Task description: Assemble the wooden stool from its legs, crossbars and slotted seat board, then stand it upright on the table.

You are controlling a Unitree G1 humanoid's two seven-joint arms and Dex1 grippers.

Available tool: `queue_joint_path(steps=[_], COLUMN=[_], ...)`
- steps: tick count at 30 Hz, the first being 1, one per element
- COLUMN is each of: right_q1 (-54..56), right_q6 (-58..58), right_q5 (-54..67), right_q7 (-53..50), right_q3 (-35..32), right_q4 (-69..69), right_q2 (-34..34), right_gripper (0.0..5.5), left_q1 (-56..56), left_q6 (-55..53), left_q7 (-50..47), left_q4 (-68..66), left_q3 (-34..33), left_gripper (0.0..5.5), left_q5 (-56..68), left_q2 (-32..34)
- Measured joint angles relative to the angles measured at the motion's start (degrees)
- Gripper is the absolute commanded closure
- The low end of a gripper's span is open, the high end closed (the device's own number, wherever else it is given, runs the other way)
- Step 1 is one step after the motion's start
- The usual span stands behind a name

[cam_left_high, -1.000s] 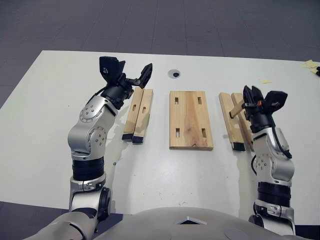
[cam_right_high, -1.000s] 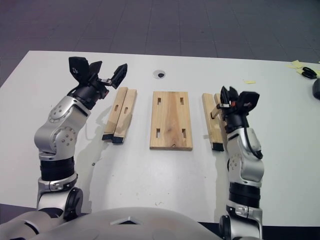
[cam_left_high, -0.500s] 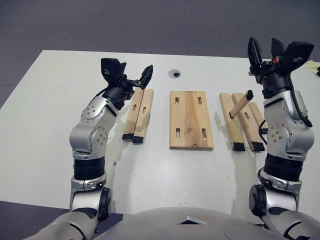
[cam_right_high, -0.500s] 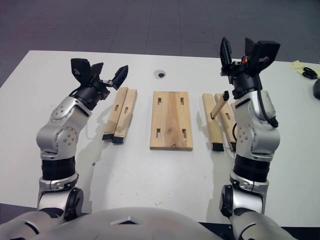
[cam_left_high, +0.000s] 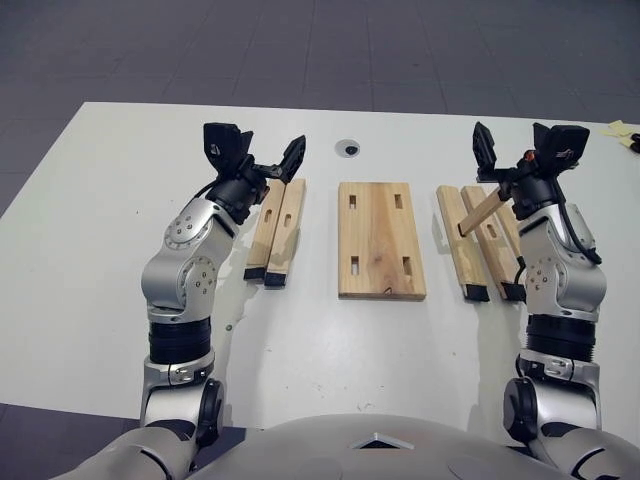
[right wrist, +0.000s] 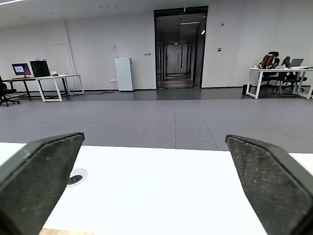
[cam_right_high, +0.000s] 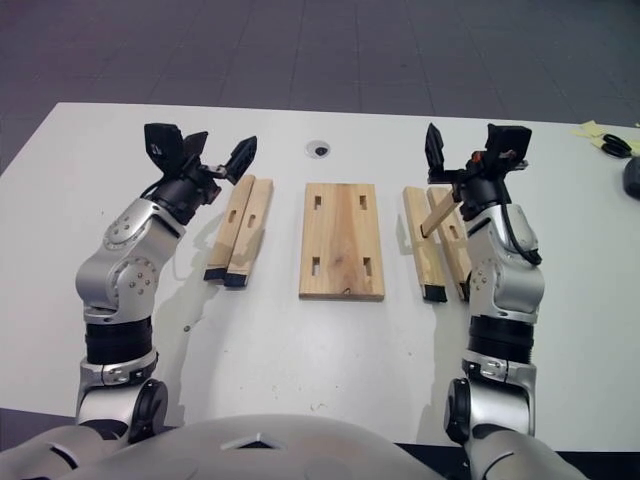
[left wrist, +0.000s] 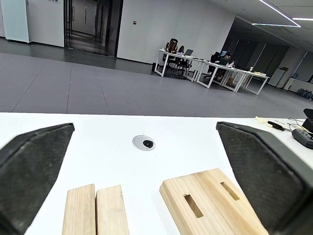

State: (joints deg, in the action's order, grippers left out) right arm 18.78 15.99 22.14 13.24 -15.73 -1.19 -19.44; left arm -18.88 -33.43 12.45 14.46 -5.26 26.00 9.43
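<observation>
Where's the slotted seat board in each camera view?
Left eye view: seat board mid-table, right of the left leg pair.
Right eye view: same spot.
Left wrist view: seat board beside that pair, nearer than the grommet.
Right wrist view: not in it.
Shared landmark: the grommet.

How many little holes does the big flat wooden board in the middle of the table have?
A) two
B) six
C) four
C: the seat board shows four small slots, two near its far end and two near its near end.
</observation>
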Motion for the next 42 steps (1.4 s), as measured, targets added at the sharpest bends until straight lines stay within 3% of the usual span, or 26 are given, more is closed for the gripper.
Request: queue_joint_path(steps=[15,22,42], right_q1=[5.3,-2.0,6.1], right_q6=[6.4,-2.7,4.1], right_q5=[3.6,0.5,8.7], right_q7=[-1.7,3.6,0.1], right_q3=[0.5,1.9,-3.4], right_q4=[8.7,0.7,6.0], right_q2=[0.6,1.2,1.5], right_gripper=[0.13,0.13,0.13], left_q1=[0.0,0.0,1.0], left_q6=[0.8,0.9,1.0], left_q7=[0.0,0.0,0.5], left_q4=[-0.1,-0.5,-0.7], left_q3=[0.0,0.1,2.4], left_gripper=[0.1,0.1,0.1], left_q5=[0.0,0.0,-1.1], left_q2=[0.0,-0.1,-0.5])
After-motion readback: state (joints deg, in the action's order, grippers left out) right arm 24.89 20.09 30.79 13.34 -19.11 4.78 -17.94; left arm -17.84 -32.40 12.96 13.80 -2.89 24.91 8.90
